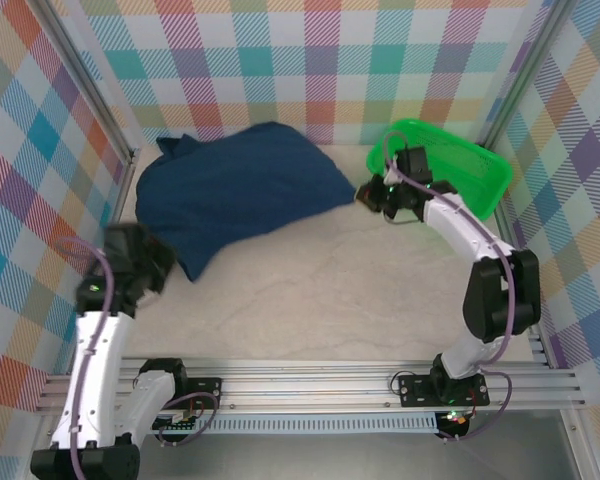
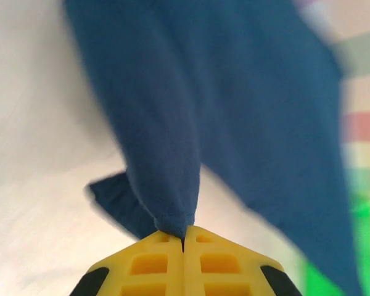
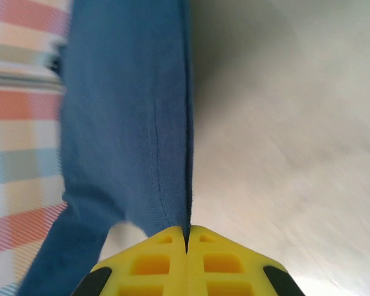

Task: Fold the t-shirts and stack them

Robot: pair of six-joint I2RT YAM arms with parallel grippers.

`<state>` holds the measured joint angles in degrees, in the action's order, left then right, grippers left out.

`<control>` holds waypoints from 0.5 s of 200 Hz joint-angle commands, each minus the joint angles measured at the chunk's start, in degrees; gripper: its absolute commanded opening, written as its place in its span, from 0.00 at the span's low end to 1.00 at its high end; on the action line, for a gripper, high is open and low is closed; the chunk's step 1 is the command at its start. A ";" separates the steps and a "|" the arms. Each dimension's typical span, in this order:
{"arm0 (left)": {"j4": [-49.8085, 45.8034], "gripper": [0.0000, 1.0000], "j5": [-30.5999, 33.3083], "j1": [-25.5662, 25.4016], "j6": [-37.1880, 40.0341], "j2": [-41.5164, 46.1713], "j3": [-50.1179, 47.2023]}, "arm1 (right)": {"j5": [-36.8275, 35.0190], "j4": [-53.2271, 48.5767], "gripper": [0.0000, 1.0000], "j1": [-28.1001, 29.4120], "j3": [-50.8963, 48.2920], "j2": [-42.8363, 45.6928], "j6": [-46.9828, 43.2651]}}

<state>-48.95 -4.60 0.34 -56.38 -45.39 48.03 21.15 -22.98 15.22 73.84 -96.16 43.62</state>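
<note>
Left gripper (image 2: 184, 239), sitting lower left in the overhead view, is pinching shut on a narrow tip of the navy t-shirt (image 1: 240, 190). Shirt is held up in the air above the table (image 1: 330, 290), drawn out toward both arms. Right gripper (image 3: 186, 233), right of centre overhead, is clamping a hem edge, jaws together. Risk: both nips are looking thin, so spreading the arms hard is likely to slip the cloth free. The right wrist is working just beside the green mesh basket (image 1: 470, 165) and may be snagging it.
</note>
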 commanded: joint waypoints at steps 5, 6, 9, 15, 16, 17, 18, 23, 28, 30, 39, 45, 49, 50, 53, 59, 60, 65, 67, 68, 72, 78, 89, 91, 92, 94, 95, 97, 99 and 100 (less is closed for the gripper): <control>3.73 0.00 -4.33 -4.43 -11.15 6.90 -16.28 | 0.73 -1.68 0.00 1.97 -4.29 -5.08 -2.72; 3.84 0.00 -4.30 -4.58 -11.40 7.07 -16.77 | 0.60 -1.69 0.00 2.03 -4.39 -5.26 -2.82; 3.93 0.00 -4.13 -4.97 -11.87 7.58 -18.14 | 0.18 -1.90 0.00 2.27 -4.74 -5.92 -3.10; 3.95 0.00 -3.85 -5.66 -12.68 8.44 -20.51 | -1.29 -2.80 0.00 2.57 -5.16 -6.92 -3.56; 3.95 0.00 -3.80 -5.72 -12.82 8.59 -20.87 | -1.55 -3.05 0.00 2.60 -5.18 -7.10 -3.64; 3.90 0.00 -3.77 -5.80 -12.94 8.75 -21.22 | -1.77 -3.26 0.00 2.61 -5.23 -7.24 -3.68; 3.88 0.00 -3.76 -5.88 -13.04 8.87 -21.53 | -1.96 -3.50 0.00 2.66 -5.31 -7.35 -3.74; 3.59 0.00 -3.67 -6.32 -13.46 9.51 -22.80 | -3.41 -4.62 0.00 2.86 -5.52 -7.94 -3.86; 2.97 0.00 -3.53 -6.55 -13.62 10.04 -23.60 | -4.59 -5.56 0.00 2.86 -5.84 -8.35 -3.89; 2.63 0.00 -3.45 -6.77 -13.66 10.29 -23.77 | -5.16 -5.99 0.00 2.94 -5.95 -8.41 -3.89; 0.75 0.00 -2.72 -7.34 -13.83 11.34 -24.06 | -7.82 -8.09 0.00 3.05 -6.52 -8.39 -3.50; -0.38 0.00 -2.44 -7.62 -13.85 11.98 -23.99 | -8.65 -8.48 0.00 3.09 -7.28 -8.03 -3.45; -0.75 0.00 -2.34 -7.78 -13.84 12.31 -23.95 | -9.37 -8.92 0.00 3.21 -7.64 -7.69 -3.31; -0.82 0.00 -2.34 -7.75 -13.84 12.37 -23.91 | -9.72 -9.09 0.00 3.26 -7.74 -7.58 -3.29; -1.00 0.00 -2.34 -7.84 -13.73 12.54 -23.87 | -10.45 -9.61 0.00 3.44 -7.94 -7.24 -3.21; -1.40 0.00 -2.34 -7.94 -13.74 12.69 -23.70 | -12.20 -10.69 0.00 3.86 -8.37 -6.49 -2.98; -1.50 0.00 -2.30 -7.92 -13.66 12.69 -23.69 | -12.41 -10.82 0.00 3.98 -8.37 -6.40 -2.99; -2.04 0.00 -2.09 -8.02 -13.62 12.53 -23.33 | -13.36 -11.30 0.00 4.24 -8.96 -5.79 -3.00; -2.29 0.00 -2.02 -8.02 -13.44 12.48 -23.16 | -13.75 -11.43 0.00 4.43 -9.01 -5.59 -3.01; -2.38 0.00 -2.00 -8.00 -13.42 12.41 -23.11 | -13.93 -11.54 0.00 4.44 -9.08 -5.47 -2.92; -2.88 0.00 -1.67 -8.02 -13.26 12.13 -22.74 | -14.71 -12.00 0.00 4.74 -9.43 -4.88 -2.86; -3.57 0.00 -1.10 -8.05 -13.01 11.67 -22.15 | -16.24 -13.06 0.00 5.10 -10.01 -4.06 -2.52; -3.77 0.00 -0.63 -8.08 -12.87 10.83 -21.46 | -18.58 -14.37 0.00 5.58 -11.42 -2.20 -1.77; -3.65 0.00 -0.66 -8.08 -12.88 10.60 -21.41 | -19.03 -14.59 0.00 5.62 -11.72 -1.75 -1.62; -3.59 0.00 -0.67 -8.12 -12.88 10.46 -21.36 | -19.26 -14.74 0.00 5.66 -11.85 -1.53 -1.53; -3.49 0.00 -0.65 -8.15 -12.88 10.20 -21.28 | -19.82 -15.04 0.00 5.69 -12.22 -1.10 -1.41; -3.42 0.00 -0.66 -8.16 -12.88 10.13 -21.25 | -20.09 -15.19 0.00 5.73 -12.36 -0.90 -1.29; -3.32 0.00 -0.67 -8.18 -12.88 9.87 -21.14 | -20.49 -15.48 0.00 5.77 -12.73 -0.48 -1.08; -3.21 0.00 -0.61 -8.17 -12.88 9.70 -21.09 | -20.96 -15.72 0.00 5.76 -13.10 -0.05 -0.92; -3.15 0.00 -0.64 -8.16 -12.88 9.57 -21.07 | -21.14 -15.88 0.00 5.77 -13.28 0.11 -0.82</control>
<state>-50.50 -6.37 -7.29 -68.58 -34.13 24.58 7.33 -33.10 20.01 63.24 -101.54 41.41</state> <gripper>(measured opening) 0.048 0.044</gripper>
